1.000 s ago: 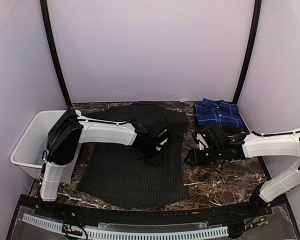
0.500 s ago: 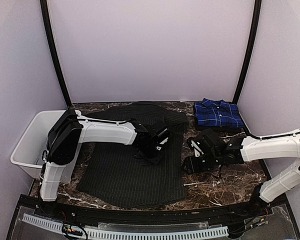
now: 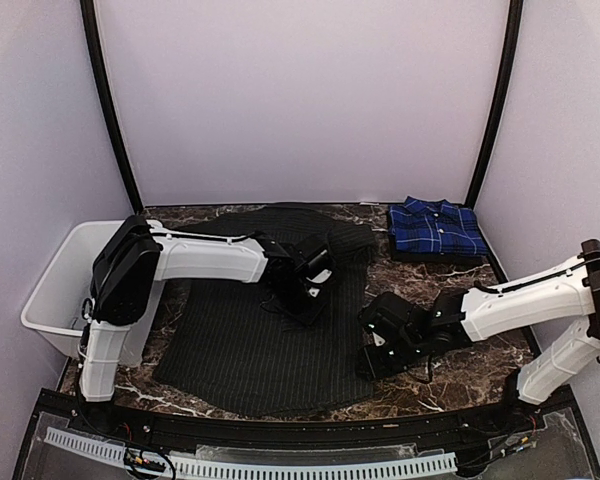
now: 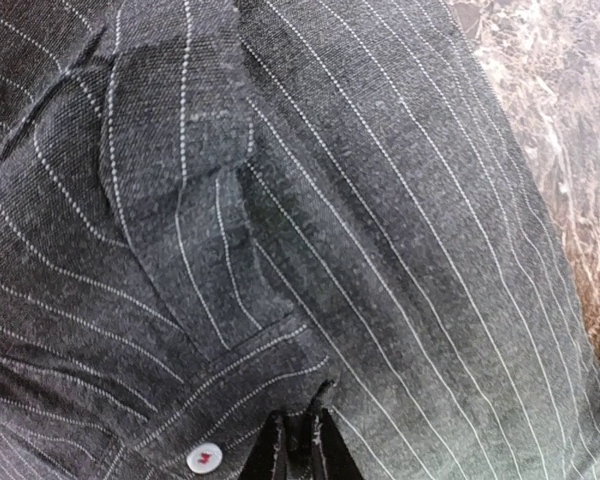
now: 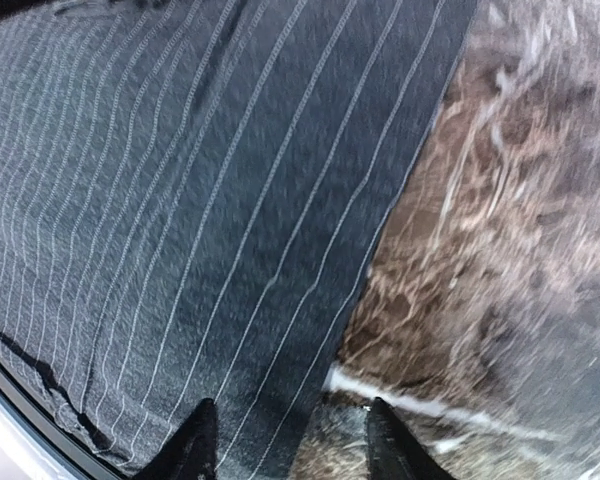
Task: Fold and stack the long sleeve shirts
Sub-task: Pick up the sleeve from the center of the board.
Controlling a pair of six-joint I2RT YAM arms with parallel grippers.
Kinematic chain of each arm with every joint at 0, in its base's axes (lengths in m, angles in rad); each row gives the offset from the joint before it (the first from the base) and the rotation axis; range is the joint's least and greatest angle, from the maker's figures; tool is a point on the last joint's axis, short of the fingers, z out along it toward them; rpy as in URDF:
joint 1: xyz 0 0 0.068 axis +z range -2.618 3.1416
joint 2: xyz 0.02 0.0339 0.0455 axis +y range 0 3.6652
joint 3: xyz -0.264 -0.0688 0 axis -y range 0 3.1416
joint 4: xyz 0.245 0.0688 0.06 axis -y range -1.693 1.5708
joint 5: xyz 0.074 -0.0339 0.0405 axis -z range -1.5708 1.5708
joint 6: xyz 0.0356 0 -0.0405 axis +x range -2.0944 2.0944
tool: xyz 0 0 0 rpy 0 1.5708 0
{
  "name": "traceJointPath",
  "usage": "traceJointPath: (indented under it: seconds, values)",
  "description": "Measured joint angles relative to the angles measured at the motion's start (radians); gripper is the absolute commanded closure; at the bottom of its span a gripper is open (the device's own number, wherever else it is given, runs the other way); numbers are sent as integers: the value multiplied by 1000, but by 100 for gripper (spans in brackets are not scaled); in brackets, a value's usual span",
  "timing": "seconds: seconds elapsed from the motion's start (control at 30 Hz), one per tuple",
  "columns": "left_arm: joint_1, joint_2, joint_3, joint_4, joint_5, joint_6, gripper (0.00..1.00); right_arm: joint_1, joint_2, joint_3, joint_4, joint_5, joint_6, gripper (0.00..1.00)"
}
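Note:
The black pinstriped shirt (image 3: 265, 345) lies spread flat on the marble table, left of centre. The blue plaid shirt (image 3: 436, 228) lies folded at the back right. My left gripper (image 3: 292, 305) rests on the upper middle of the black shirt. In the left wrist view it (image 4: 296, 452) is shut on a small pinch of the pinstriped cloth (image 4: 380, 220), beside a white button (image 4: 204, 458). My right gripper (image 3: 373, 356) is low at the black shirt's right edge. In the right wrist view it (image 5: 292, 442) is open, with its jaws astride the shirt's edge (image 5: 280, 230) and nothing between them.
A white plastic bin (image 3: 58, 282) stands at the table's left edge. Bare marble (image 3: 460, 365) lies to the right of the black shirt. Purple walls and two black poles close in the back and sides.
My right gripper has moved left and nearer, from the marble in front of the plaid shirt to the black shirt's right edge. My left gripper has shifted slightly toward the back.

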Motion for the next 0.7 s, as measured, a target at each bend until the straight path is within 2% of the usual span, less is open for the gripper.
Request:
traceJointPath:
  seconds: [0.17,0.4,0.57,0.7]
  values:
    - [9,-24,-18,0,32,0,91,58,16,0,-18,5,53,63]
    - [15,-42,-30,1,56,-2,100,98,37,0,-29,2,104,83]
    - [20,-55,-33,1,57,-6,100,101,38,0,-30,0,124,100]
    - [31,-86,-34,2,56,-18,100,102,37,0,-35,2,144,100]
